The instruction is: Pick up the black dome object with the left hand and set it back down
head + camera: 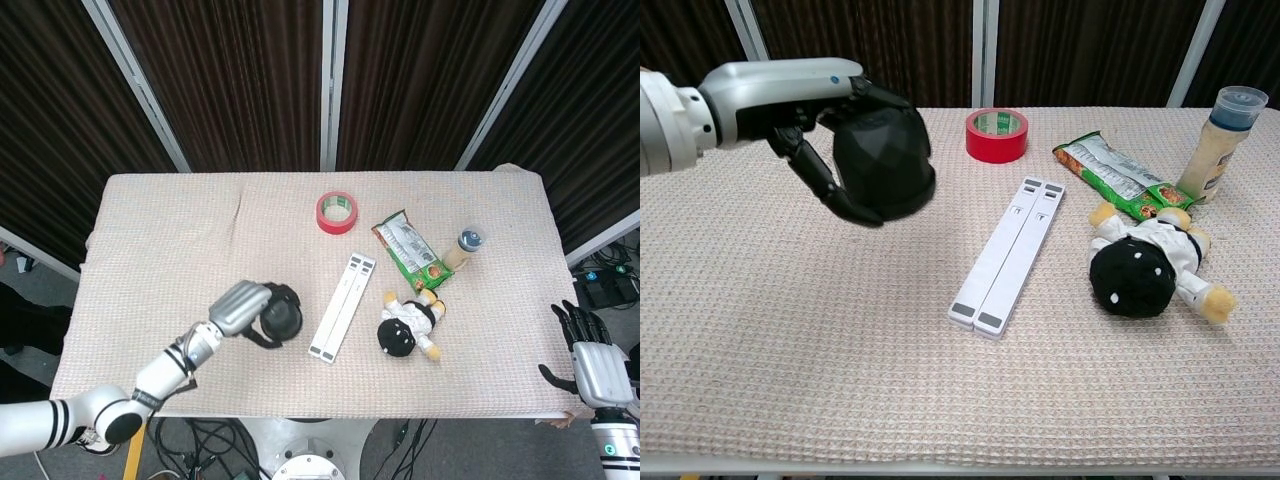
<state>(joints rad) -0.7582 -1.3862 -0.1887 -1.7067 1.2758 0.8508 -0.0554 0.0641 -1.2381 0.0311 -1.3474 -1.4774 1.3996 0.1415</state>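
Observation:
My left hand point(243, 309) point(805, 120) grips the black dome object point(279, 313) point(883, 162), a faceted dark shape, and holds it in the air above the table, left of the white strips. Its fingers wrap the dome's top and underside. My right hand point(592, 352) hangs off the table's right front corner, fingers apart and holding nothing; the chest view does not show it.
Two long white strips point(342, 305) point(1010, 252) lie side by side mid-table. A red tape roll point(336, 211) point(996, 134) sits at the back. A green snack bag point(1118, 173), a capped bottle point(1221, 143) and a plush doll point(409, 326) point(1146, 260) are to the right.

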